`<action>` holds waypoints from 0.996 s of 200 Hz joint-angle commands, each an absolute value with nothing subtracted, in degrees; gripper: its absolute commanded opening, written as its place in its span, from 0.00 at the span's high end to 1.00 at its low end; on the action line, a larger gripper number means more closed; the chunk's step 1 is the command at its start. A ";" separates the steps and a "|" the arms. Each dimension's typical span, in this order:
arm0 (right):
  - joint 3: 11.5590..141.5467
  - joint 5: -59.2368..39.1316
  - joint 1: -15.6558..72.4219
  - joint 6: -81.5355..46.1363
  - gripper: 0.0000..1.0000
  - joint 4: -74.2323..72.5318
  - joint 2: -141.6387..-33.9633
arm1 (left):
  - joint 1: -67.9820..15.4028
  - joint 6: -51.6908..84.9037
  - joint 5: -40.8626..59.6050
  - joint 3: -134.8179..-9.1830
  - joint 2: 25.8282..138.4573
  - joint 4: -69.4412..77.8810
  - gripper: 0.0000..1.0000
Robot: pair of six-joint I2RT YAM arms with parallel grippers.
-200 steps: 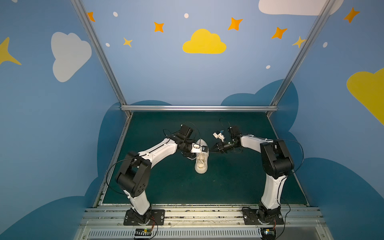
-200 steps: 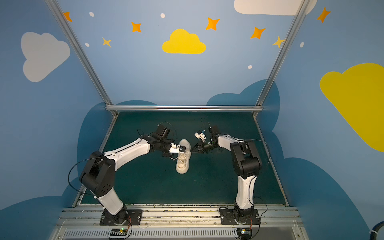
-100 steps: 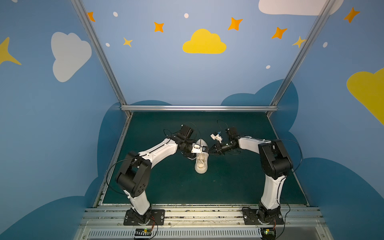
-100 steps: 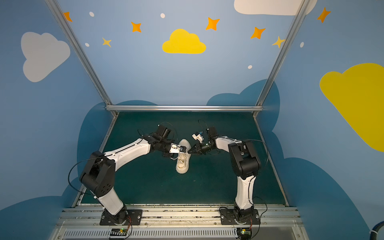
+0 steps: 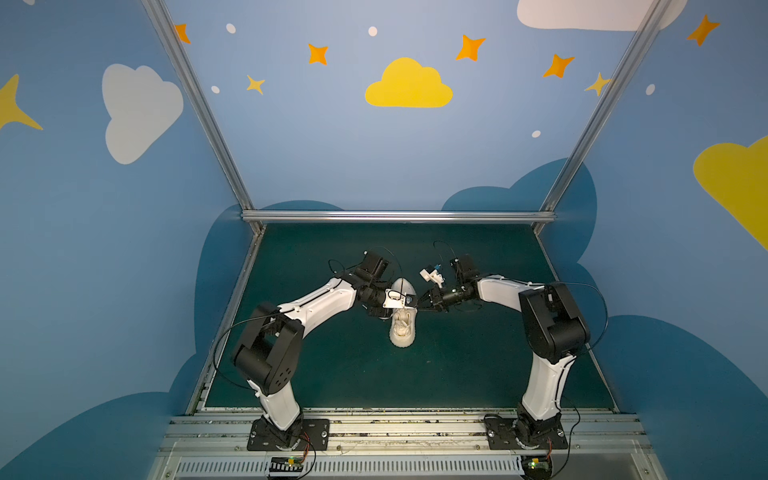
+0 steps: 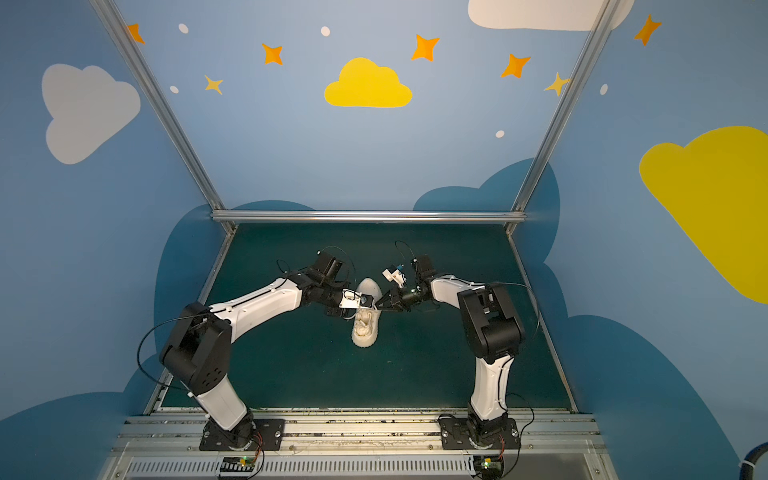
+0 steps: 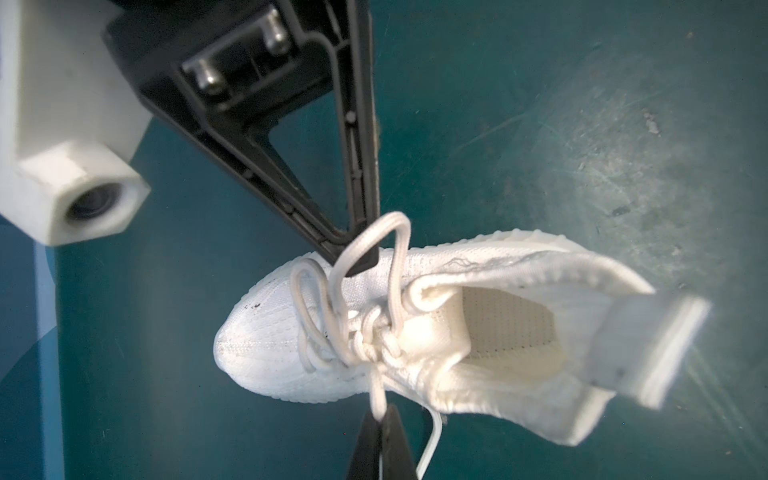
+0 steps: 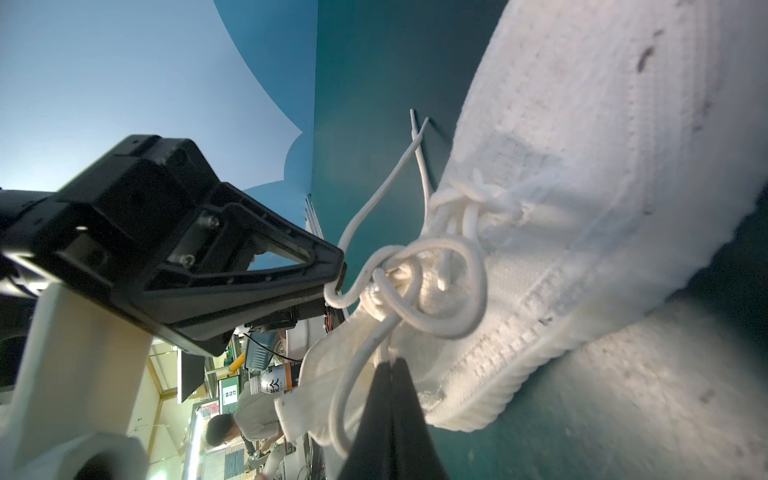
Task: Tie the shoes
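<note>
right end effector point(image 8: 390, 368) nearer sneaker point(image 5: 402, 332) — pinching laces point(image 7: 370, 332) | left end effector point(image 7: 381, 415) likewise — tips hidden in top views

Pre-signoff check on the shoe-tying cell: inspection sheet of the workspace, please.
Surface: green mat, scuffed.
Job's things: one white shoe, sole down on the mat; laces knotted, loops out.
Clutter: nothing seen.
Claws: left claw and right claw both shut on laces, either side of the shoe.
Cables: black cable loops off both arms, clear of the shoe.
Surroundings: blue walls with clouds and stars, metal frame; a person beyond the open front.
</note>
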State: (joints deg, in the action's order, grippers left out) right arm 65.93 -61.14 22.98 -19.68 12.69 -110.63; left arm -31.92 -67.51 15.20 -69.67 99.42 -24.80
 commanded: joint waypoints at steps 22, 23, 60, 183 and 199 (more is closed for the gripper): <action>64.69 -62.39 23.81 -20.72 0.97 10.86 -108.62 | -32.51 -66.66 16.26 -69.04 98.33 -25.67 0.96; 64.69 -62.44 23.77 -20.77 0.97 10.84 -108.63 | -32.52 -66.64 16.26 -69.02 98.29 -25.67 0.96; 64.33 -62.71 24.40 -21.26 0.97 10.21 -108.90 | -32.96 -65.87 16.06 -69.65 99.02 -26.03 0.96; 64.38 -64.51 25.04 -24.26 0.93 6.24 -110.90 | -33.24 -62.09 16.88 -70.23 100.96 -25.41 0.96; 64.34 -64.51 25.27 -24.37 0.92 5.96 -110.97 | -33.22 -61.53 17.23 -69.67 100.79 -24.27 0.96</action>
